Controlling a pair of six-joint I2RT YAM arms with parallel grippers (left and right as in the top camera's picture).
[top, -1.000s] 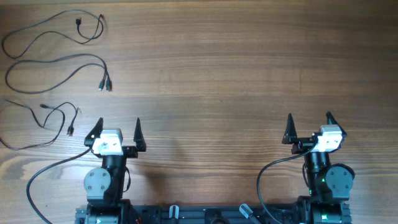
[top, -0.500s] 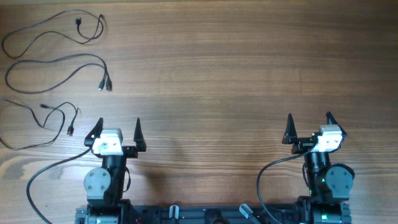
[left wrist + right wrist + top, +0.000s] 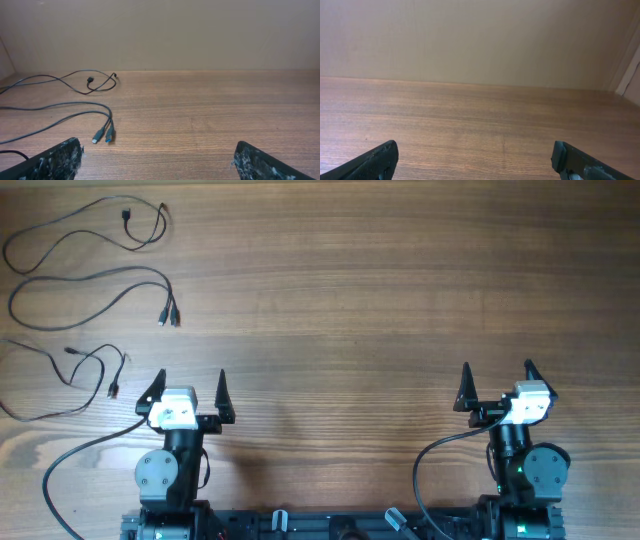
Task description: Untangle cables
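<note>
Three thin black cables lie apart as loose strands at the table's left side. The far cable curls near the back edge, the middle cable ends in two plugs side by side, and the near cable lies just left of my left gripper. That gripper is open and empty, and touches no strand. In the left wrist view the middle cable's plugs lie ahead of the left finger, with the far cable beyond. My right gripper is open and empty at the near right, with no loose cable near it.
Thicker black wires loop from both grippers back to the near edge. A plain beige wall stands behind the table's far edge. Bare wood covers the middle and right of the table.
</note>
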